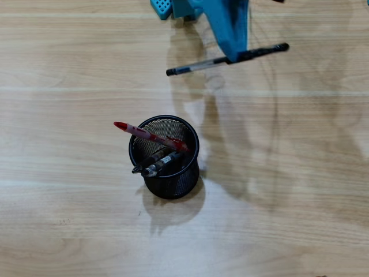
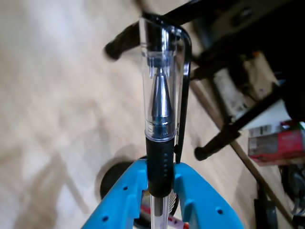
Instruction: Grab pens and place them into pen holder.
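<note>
The black wire-mesh pen holder (image 1: 165, 158) stands on the wooden table, a little left of centre in the overhead view. Inside it lean a red-and-clear pen (image 1: 147, 134) and two black-and-clear pens (image 1: 157, 163). My blue gripper (image 1: 235, 55) is up and to the right of the holder, shut on a fourth black-and-clear pen (image 1: 196, 67), held above the table and lying almost level. In the wrist view the same pen (image 2: 161, 102) is clamped at its black grip between the blue fingers (image 2: 202, 202), cap end pointing away. The holder shows only partly below the jaws.
The blue gripper sits at the top edge of the overhead view. In the wrist view the legs of a black stand reach over the table, and a red box (image 2: 276, 145) lies beyond the table edge (image 2: 243, 157).
</note>
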You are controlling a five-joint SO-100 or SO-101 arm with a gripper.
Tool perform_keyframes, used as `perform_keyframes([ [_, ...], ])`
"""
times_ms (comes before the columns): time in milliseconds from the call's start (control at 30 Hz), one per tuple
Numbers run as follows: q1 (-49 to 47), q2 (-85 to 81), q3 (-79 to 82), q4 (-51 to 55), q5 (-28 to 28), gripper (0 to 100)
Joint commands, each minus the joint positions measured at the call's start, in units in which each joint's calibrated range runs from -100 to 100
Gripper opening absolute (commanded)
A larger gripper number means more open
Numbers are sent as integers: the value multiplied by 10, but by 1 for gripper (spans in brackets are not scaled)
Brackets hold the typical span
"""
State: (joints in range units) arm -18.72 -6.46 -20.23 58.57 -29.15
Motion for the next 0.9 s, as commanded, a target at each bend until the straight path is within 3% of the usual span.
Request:
perform_keyframes([
  [0,29,-49,11,-101,-56,2],
  [267,43,-52,145,-400,-133,2],
  [533,59,-52,365,-685,-152,2],
  [667,83,-52,441,-746,-152,2],
  [867,117,-52,497,-756,-163,2],
])
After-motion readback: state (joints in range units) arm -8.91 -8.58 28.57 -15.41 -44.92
